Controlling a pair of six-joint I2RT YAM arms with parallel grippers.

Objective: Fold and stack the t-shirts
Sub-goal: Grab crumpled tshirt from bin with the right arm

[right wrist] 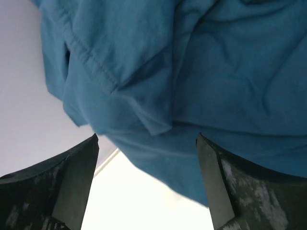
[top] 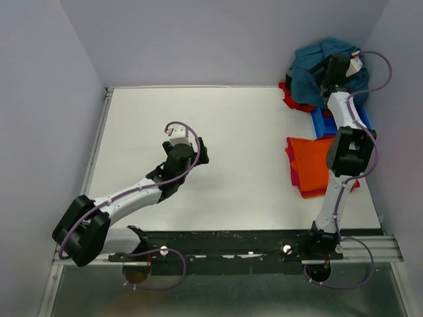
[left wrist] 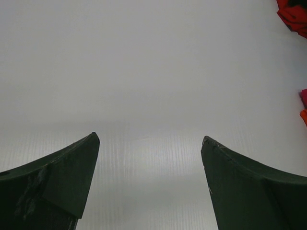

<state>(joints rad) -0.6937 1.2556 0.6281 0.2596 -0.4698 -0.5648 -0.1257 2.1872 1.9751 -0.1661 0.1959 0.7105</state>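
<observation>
A crumpled dark teal-blue t-shirt (top: 310,66) lies heaped at the far right corner, on top of a red shirt (top: 291,98). It fills the right wrist view (right wrist: 201,72). My right gripper (top: 332,71) is open, right at this heap, its jaws apart just in front of the cloth (right wrist: 146,139). A folded orange t-shirt (top: 310,165) lies on a pink one at the right side. My left gripper (top: 196,150) is open and empty over the bare table middle (left wrist: 150,139).
A small blue plastic bin (top: 324,120) sits under the heap beside the right arm. Grey walls close the table's back and sides. The white table top (top: 225,125) shows between the arms. Red cloth (left wrist: 295,17) shows at the left wrist view's corner.
</observation>
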